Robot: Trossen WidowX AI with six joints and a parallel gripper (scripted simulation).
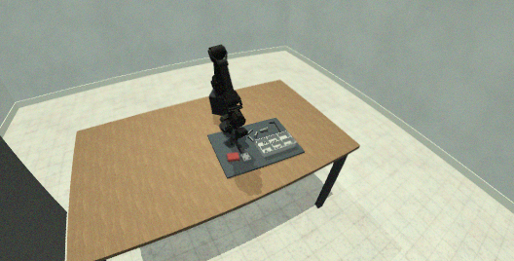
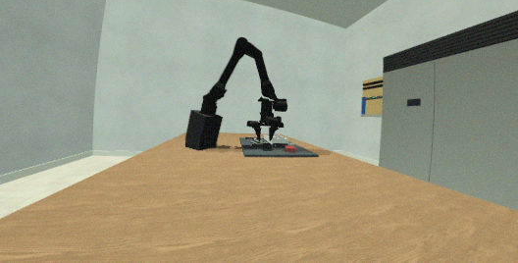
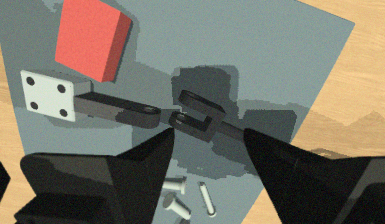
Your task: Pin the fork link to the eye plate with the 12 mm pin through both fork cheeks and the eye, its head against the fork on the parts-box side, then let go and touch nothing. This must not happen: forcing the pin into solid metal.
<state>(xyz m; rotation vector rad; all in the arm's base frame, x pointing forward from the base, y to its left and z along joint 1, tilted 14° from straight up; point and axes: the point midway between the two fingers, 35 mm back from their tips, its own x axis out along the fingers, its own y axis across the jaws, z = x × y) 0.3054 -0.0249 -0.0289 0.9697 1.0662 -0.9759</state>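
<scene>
A red block [image 3: 92, 37] lies on the grey mat [image 3: 273, 55], up and left of the claw in the wrist view. The mat lies on a wooden table [image 1: 146, 166]. Grey cabinets [image 2: 441, 118] stand off to the right in the exterior view.

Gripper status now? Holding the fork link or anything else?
Gripper: open, holding nothing; its fingers straddle the fork link from above without gripping it.
</scene>
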